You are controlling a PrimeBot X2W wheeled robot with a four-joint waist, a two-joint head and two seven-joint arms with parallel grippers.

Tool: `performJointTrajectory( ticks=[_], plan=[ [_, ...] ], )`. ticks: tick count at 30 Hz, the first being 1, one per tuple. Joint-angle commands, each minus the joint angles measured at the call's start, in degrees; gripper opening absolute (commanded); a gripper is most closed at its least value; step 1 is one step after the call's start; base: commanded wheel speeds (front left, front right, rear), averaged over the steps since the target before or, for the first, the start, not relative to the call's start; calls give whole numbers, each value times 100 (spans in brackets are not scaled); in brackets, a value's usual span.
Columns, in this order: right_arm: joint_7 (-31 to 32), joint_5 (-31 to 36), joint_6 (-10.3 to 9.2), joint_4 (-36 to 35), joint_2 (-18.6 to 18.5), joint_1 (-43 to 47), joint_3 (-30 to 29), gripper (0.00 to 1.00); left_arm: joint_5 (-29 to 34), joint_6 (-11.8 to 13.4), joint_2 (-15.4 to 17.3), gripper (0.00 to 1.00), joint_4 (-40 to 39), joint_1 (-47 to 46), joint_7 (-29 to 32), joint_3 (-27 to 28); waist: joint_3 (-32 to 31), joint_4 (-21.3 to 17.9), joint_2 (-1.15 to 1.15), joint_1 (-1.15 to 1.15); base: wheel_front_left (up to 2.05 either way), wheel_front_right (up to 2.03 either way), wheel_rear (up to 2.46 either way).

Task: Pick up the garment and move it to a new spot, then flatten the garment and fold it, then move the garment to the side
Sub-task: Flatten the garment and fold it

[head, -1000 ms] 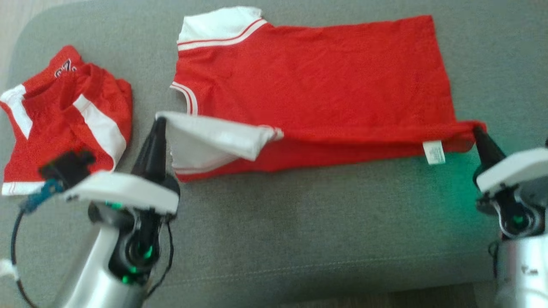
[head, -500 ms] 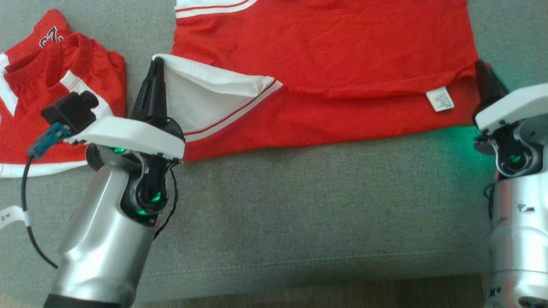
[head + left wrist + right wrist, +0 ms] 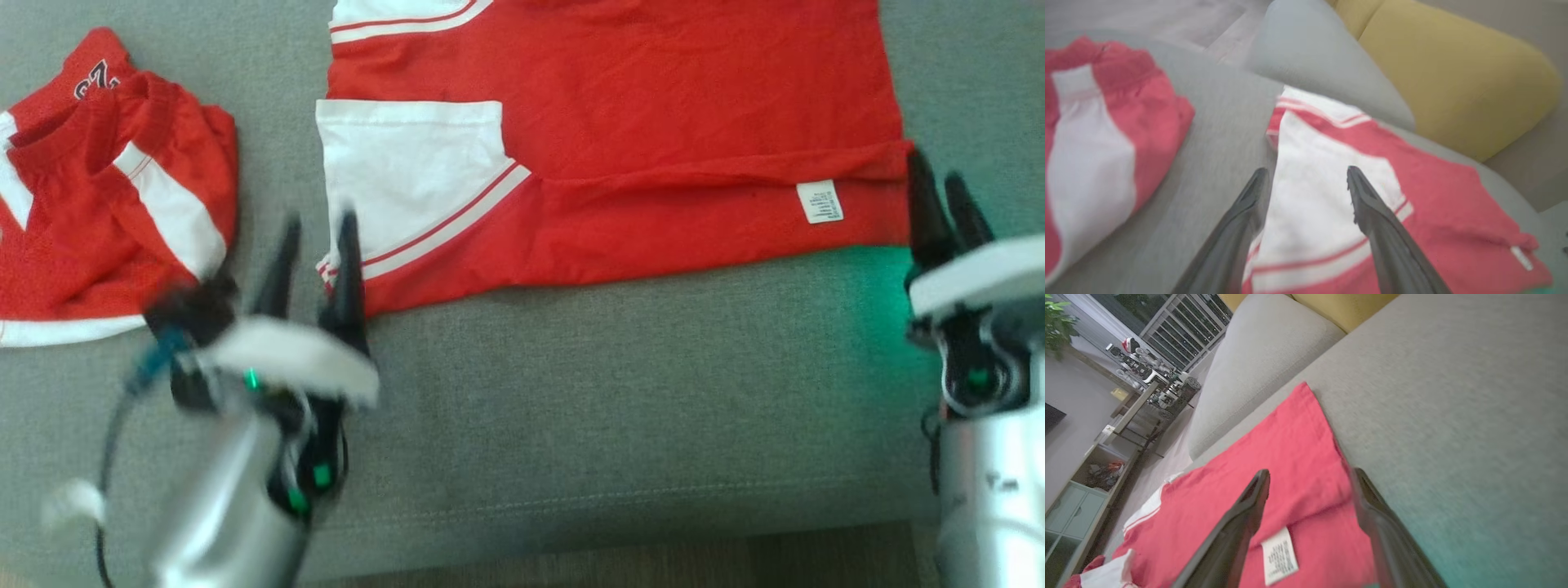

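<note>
— Where is the red T-shirt (image 3: 620, 122)?
— It lies flat on the grey sofa seat (image 3: 620, 408), turned sideways, with the sleeves toward the robot's left and the hem toward its right. The near long edge is folded over the body. One white sleeve (image 3: 408, 171) lies on top, and a white care label (image 3: 819, 202) shows near the hem.
— And the left gripper (image 3: 321, 219)?
— Its fingers are spread and pinch nothing. In the left wrist view one finger is over bare seat and the other over the white sleeve, at the shirt's near left corner. I can't tell whether they touch the cloth.
— The right gripper (image 3: 933, 167)?
— It is also spread and empty, right at the hem's near corner. In its wrist view the label sits between the two fingers.
— Anything else there?
— There are red shorts (image 3: 114, 188) with white stripes, bunched at the left, apart from the shirt. A grey cushion (image 3: 1323, 61) and a yellow cushion (image 3: 1453, 73) stand behind.
</note>
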State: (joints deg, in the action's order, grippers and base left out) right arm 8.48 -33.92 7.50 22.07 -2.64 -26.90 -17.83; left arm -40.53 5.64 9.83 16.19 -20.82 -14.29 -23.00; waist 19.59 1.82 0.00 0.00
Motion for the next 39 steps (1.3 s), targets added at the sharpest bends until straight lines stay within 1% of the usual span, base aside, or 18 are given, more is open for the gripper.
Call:
performJointTrajectory(
  ticks=[1,4,7,11,14,15,16,17,19,22,23,26,30,31,32,33,34,39],
  plan=[
    [-72,-2,-1,-317,-24,7,168,100,123,69,181,100,-185,95,-64,114,-21,-24,0,0,0,0,0],
    [-170,37,-1,-516,-24,293,220,100,262,268,204,100,-137,422,7,-25,-67,-62,0,0,0,0,0],
    [-226,140,-1,-626,-24,487,309,100,334,434,232,100,-54,560,148,-105,-105,-111,0,0,0,0,0],
    [-178,166,-1,-621,-24,587,429,100,236,456,215,100,92,554,268,-78,-138,-157,0,0,0,0,0],
    [-178,638,-1,-491,-24,571,497,100,110,343,181,100,436,411,413,-85,-166,-199,0,0,0,0,0],
    [-210,813,-1,-437,-24,540,471,100,84,300,169,89,528,369,473,-111,-173,-202,0,0,0,0,0],
    [-232,961,-1,-367,-24,499,443,100,61,248,153,18,606,329,520,-140,-181,-201,0,0,0,0,0],
    [-235,1081,-1,-288,-24,451,429,100,22,193,125,0,677,301,570,-166,-190,-199,0,0,0,0,0],
    [-244,1248,-1,-122,-24,339,395,100,-21,81,92,0,771,250,611,-215,-206,-186,0,0,0,0,0],
    [-204,1471,-1,179,-24,141,407,100,-10,-3,79,0,867,199,568,-262,-226,-161,0,0,0,0,0],
    [-204,1471,-1,179,-24,141,407,100,-10,-3,79,0,867,199,568,-262,-226,-161,0,0,0,0,0],
    [-212,1774,-1,505,-24,-64,372,100,52,-35,91,0,902,168,492,-315,-245,-112,0,0,0,0,0],
    [-203,2340,-1,980,-24,-307,206,100,91,-61,87,0,922,110,427,-351,-236,-35,0,0,0,0,0],
    [-183,2547,-1,1188,-24,-399,106,69,99,-70,81,0,933,76,413,-366,-224,-5,0,0,0,0,0],
    [-156,2574,-1,1286,-24,-435,93,38,102,-72,79,0,934,59,405,-370,-219,4,0,0,0,0,0],
    [-142,2599,-1,1364,-24,-460,91,18,102,-71,78,0,935,47,393,-368,-215,6,0,0,0,0,0],
    [-128,2610,-1,1431,-24,-474,102,0,100,-70,77,0,936,37,383,-365,-213,6,0,0,0,0,0],
    [-108,2611,-1,1517,-24,-435,167,0,78,-89,103,0,946,33,336,-349,-265,-35,0,0,0,0,0]
  ],
)
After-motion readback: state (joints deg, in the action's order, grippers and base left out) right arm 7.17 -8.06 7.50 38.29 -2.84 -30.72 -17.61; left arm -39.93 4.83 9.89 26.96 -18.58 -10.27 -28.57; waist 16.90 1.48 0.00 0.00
